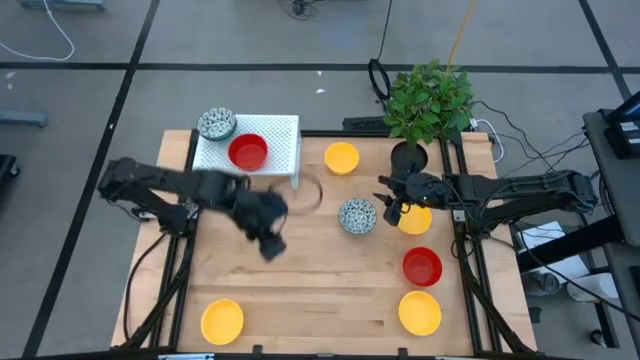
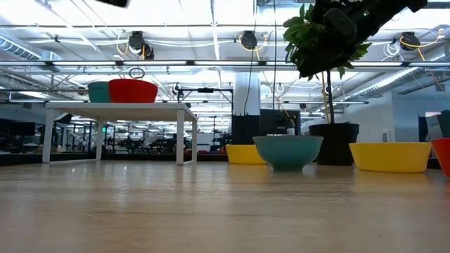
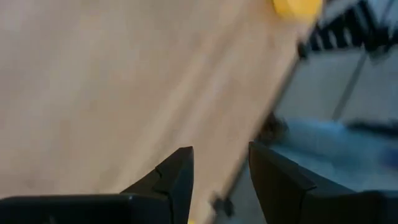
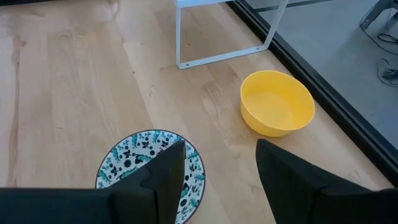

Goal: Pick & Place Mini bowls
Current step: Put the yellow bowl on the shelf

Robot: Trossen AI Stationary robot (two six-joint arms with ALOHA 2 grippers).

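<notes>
The rack (image 1: 262,148) stands at the bench (image 1: 320,280) rear left and carries two bowls (image 1: 248,152). A plant pot (image 1: 408,156) stands at rear right. One bowl (image 1: 342,158) sits between rack and pot. A patterned bowl (image 1: 357,216) lies at centre, just left of the right end effector (image 1: 391,208). Two bowls (image 1: 222,320) lie along the front.

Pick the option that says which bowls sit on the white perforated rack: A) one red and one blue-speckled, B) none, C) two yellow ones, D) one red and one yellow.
A: the high view shows a red bowl and a blue-speckled bowl on the white perforated rack, and the low view shows two bowls on it; the yellow bowls lie on the table.
</notes>
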